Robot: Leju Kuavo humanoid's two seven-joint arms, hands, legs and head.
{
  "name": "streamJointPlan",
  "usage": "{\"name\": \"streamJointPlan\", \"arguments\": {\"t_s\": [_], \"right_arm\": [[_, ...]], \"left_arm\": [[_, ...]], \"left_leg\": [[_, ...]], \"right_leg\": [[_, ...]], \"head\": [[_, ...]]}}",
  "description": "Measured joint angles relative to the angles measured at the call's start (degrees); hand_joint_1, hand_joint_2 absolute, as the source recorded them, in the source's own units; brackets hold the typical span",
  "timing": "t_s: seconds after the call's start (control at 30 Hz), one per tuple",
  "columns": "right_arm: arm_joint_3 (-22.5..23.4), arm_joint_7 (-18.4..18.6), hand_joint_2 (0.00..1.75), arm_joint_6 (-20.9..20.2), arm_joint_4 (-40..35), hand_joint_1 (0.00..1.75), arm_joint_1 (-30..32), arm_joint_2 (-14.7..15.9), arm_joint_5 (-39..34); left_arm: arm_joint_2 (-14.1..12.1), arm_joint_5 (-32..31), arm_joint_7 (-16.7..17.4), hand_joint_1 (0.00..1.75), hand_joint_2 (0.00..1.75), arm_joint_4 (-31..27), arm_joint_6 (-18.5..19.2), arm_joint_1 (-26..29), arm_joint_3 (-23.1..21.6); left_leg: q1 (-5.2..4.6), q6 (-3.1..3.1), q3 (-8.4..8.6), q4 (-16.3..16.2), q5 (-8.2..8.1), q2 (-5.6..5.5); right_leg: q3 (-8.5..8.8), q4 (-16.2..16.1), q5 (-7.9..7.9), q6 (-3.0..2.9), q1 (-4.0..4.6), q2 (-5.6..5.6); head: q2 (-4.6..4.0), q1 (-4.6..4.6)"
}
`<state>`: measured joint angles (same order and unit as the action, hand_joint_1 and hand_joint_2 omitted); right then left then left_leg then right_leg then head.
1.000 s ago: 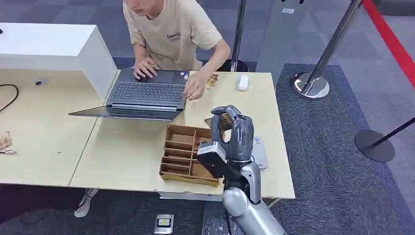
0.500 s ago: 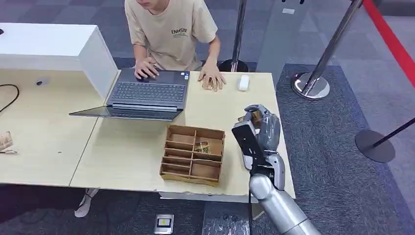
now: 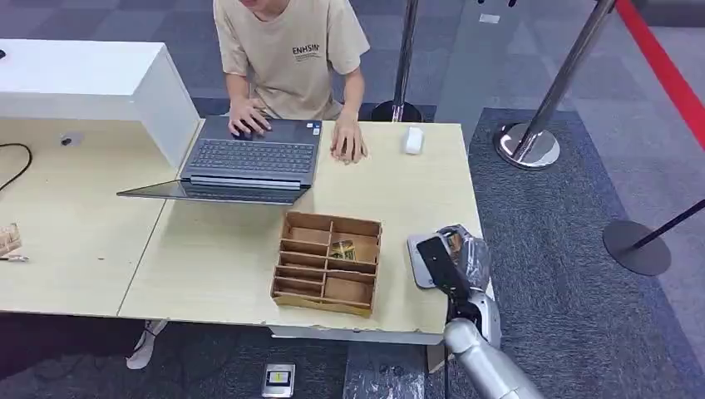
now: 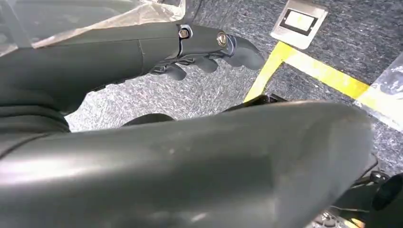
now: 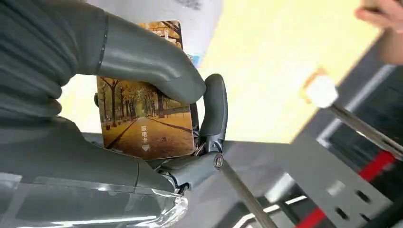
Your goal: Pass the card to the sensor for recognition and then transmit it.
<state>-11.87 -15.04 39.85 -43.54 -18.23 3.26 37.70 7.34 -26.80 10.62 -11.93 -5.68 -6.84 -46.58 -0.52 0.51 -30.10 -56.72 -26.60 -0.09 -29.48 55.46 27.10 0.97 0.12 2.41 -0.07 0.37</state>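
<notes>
Over table [image 3: 249, 274], right robot hand [image 3: 456, 253] grips card [image 5: 142, 118].

office | desk [image 3: 208, 249] | laptop [image 3: 249, 158] | carpet floor [image 3: 565, 274] | queue stanchions [image 3: 532, 141]

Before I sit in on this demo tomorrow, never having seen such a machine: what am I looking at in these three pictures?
It is a humanoid robot with two silver arms ending in fingered hands. The wide picture is its head camera, looking down at a table with a wooden divided tray, a laptop that a person types on, and a flat grey sensor pad. The right hand hangs over that pad. Its wrist camera shows it gripping a card printed with autumn trees. The other wrist camera shows the left hand, holding nothing, hanging over the carpet.
</notes>
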Motion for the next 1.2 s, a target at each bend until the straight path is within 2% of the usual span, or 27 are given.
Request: {"name": "streamJointPlan", "arguments": {"t_s": [0.43,0.67,0.83,0.97,1.2], "right_arm": [[-3.6,3.1,1.75,0.0,6.3,1.75,0.3,0.4,3.1],[-2.7,1.1,1.75,0.1,6.1,1.75,1.3,0.3,9.9],[-0.9,-1.0,1.75,0.1,4.3,1.75,1.2,-0.1,10.3],[-0.3,-0.9,1.75,0.1,1.6,1.75,0.5,-0.2,9.9],[-0.1,1.8,1.75,0.1,-6.3,1.75,-1.3,0.4,9.4]], "left_arm": [[0.0,0.5,0.0,0.00,0.00,0.0,-0.6,0.3,0.6],[0.0,0.7,-0.1,0.00,0.00,0.0,-0.6,0.4,0.9],[0.0,0.7,-0.1,0.00,0.00,0.0,-0.5,0.4,0.9],[0.0,0.7,-0.1,0.00,0.00,0.0,-0.2,0.4,0.9],[0.0,0.5,-0.1,0.00,0.00,0.0,0.4,0.3,0.9]], "left_leg": [[0.00,0.00,0.12,0.0,0.00,0.02],[0.00,0.01,0.20,0.0,0.01,0.02],[0.00,0.02,0.21,0.0,0.03,0.01],[-0.01,0.02,0.22,0.0,0.03,0.02],[-0.01,0.02,0.22,0.0,0.03,0.02]], "right_leg": [[0.09,0.0,-0.01,0.01,0.00,-0.01],[0.20,0.0,-0.01,0.01,0.00,-0.01],[0.23,0.0,-0.03,0.01,0.00,-0.01],[0.23,0.0,-0.04,0.02,-0.01,0.00],[0.23,0.0,-0.04,0.02,-0.01,0.00]], "head": [[0.00,-0.02],[0.00,0.00],[0.00,0.00],[0.00,0.00],[0.00,0.00]]}}
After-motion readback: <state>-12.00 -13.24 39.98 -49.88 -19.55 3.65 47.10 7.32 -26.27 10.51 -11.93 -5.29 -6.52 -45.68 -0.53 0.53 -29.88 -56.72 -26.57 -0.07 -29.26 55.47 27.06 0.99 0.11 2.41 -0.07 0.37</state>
